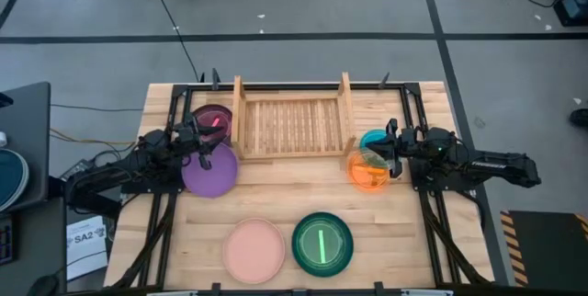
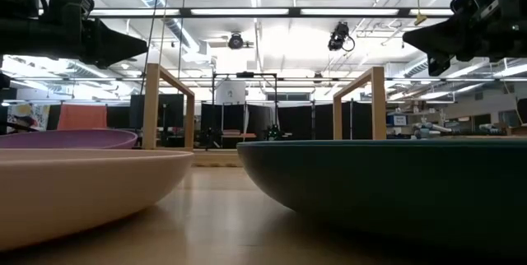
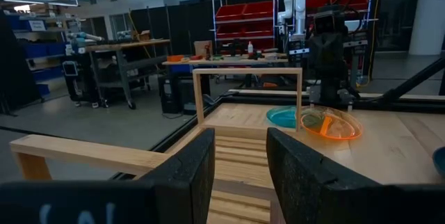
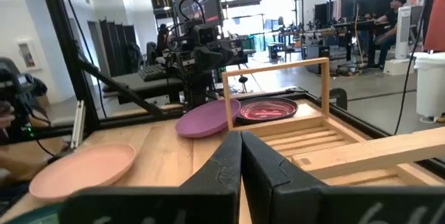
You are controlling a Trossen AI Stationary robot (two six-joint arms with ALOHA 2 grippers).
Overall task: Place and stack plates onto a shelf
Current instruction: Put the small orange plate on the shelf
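The shelf [image 1: 294, 127] of pale slats stands at the table's far middle with nothing on it. The maroon plate [image 1: 213, 117] and purple plate [image 1: 209, 171] lie on the table by its left side board. The cyan plate [image 1: 371, 139] and orange plate [image 1: 367, 173] lie by its right side. The pink plate [image 1: 254, 250] and green plate [image 1: 322, 243] rest near the front edge. My left gripper [image 1: 209, 140] [image 3: 240, 175] hovers open over the purple plate's far rim, pointing at the shelf. My right gripper [image 1: 390, 149] [image 4: 241, 161] is shut and holds nothing, raised between the cyan and orange plates.
In the low view both arms hang well above the tabletop [image 2: 222, 216]. Black frame rails [image 1: 418, 103] run along the table's left and right sides behind the arms. Bare wood lies between the shelf and the two near plates. A person sits far off in the room [image 4: 400, 15].
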